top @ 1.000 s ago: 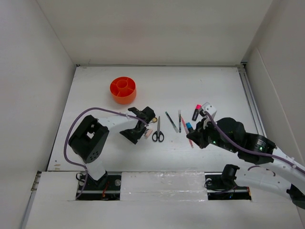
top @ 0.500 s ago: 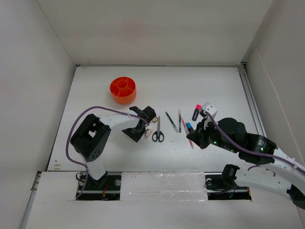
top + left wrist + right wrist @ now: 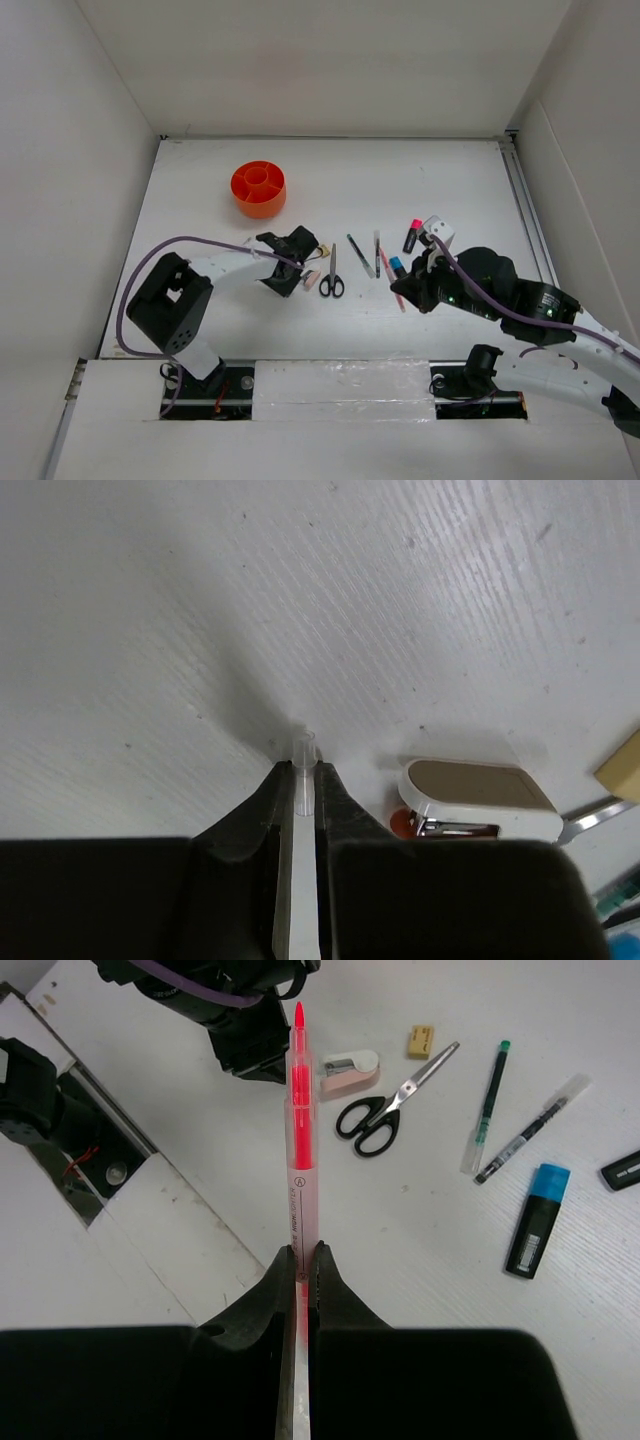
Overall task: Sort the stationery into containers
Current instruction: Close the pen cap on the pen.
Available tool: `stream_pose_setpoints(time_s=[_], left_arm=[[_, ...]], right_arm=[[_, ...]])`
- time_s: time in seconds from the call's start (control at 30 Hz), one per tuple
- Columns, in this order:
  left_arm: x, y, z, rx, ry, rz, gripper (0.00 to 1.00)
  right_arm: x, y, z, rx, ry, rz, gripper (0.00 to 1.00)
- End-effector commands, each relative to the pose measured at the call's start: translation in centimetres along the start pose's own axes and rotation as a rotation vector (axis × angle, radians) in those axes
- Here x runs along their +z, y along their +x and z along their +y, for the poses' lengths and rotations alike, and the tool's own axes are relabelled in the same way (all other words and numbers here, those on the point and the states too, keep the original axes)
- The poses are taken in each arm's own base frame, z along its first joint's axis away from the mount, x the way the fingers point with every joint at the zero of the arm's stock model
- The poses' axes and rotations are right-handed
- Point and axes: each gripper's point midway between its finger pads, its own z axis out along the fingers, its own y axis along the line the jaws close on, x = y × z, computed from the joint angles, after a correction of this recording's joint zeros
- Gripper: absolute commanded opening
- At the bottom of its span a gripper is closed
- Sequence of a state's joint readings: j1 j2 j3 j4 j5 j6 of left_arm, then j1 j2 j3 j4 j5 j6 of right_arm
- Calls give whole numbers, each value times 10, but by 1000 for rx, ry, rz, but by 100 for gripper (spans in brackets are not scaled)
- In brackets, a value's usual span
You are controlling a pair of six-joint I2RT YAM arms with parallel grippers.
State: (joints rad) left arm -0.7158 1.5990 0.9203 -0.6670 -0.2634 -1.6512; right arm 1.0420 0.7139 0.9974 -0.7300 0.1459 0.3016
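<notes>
My right gripper is shut on the thin pink pen and holds it above the table; in the top view the gripper is right of the scissors. My left gripper is shut on a slim clear tube just over the table, left of a small pink-and-white piece. In the top view it is below the orange tub. Two slim dark pens, a blue-capped marker and a pink-capped marker lie mid-table.
A tan eraser lies beyond the scissors. The left arm shows past the pen tip. The table's front edge and base rail lie at lower left. White walls enclose the table.
The left arm's lower links have swung left and down, and its gripper has shifted slightly left, staying low by the pink-and-white piece. The right arm has not moved.
</notes>
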Motion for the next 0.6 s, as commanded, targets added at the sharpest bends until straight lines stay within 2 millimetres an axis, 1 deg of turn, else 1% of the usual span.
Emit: stream_pose_setpoints(time_s=[0.0, 0.03, 0.07, 0.1, 0.13, 0.17, 0.2, 0.23, 0.27, 0.3, 0.33, 0.37, 0.4, 0.43, 0.47, 0.5, 0.53, 0.57], left_arm=[[-22, -7, -16, 54, 122, -54, 0], [-34, -13, -24, 111, 169, -77, 0], [-65, -20, -53, 127, 309, -100, 0], [-80, -24, -62, 155, 365, -105, 0], [-95, -34, -68, 174, 408, -146, 0], [-110, -41, -76, 227, 462, -179, 0], [-137, -51, -88, 218, 565, -206, 0], [-152, -60, -93, 217, 615, -232, 0], [-165, -66, -97, 225, 664, -237, 0], [-184, -84, -97, 235, 730, -264, 0], [-196, -92, -101, 220, 789, -272, 0], [-204, -94, -100, 235, 831, -264, 0], [-214, -98, -100, 242, 875, -278, 0], [-233, -103, -98, 262, 954, -312, 0], [-242, -99, -98, 287, 1007, -303, 0], [-250, -99, -96, 300, 1045, -308, 0], [-263, -100, -91, 298, 1097, -315, 0], [-266, -99, -90, 298, 1135, -320, 0]], right_arm=[[1, -12, 13, -10, -66, -54, 0], [3, -10, 16, -10, -85, -50, 0], [8, -8, 25, -2, -130, -46, 0], [10, -10, 26, 0, -135, -60, 0], [14, -8, 36, 11, -183, -48, 0], [19, -1, 38, 19, -200, -38, 0], [28, 4, 42, 47, -209, -18, 0], [34, -1, 49, 66, -243, -42, 0], [41, 6, 51, 83, -253, -29, 0], [46, 6, 55, 104, -268, -30, 0], [47, -6, 63, 152, -305, -83, 0], [46, -10, 71, 170, -351, -101, 0], [48, -7, 75, 186, -380, -116, 0], [46, -14, 80, 212, -412, -151, 0], [41, -29, 90, 218, -473, -215, 0], [40, -34, 95, 213, -502, -231, 0], [47, -33, 96, 222, -500, -222, 0], [48, -40, 101, 231, -528, -243, 0]])
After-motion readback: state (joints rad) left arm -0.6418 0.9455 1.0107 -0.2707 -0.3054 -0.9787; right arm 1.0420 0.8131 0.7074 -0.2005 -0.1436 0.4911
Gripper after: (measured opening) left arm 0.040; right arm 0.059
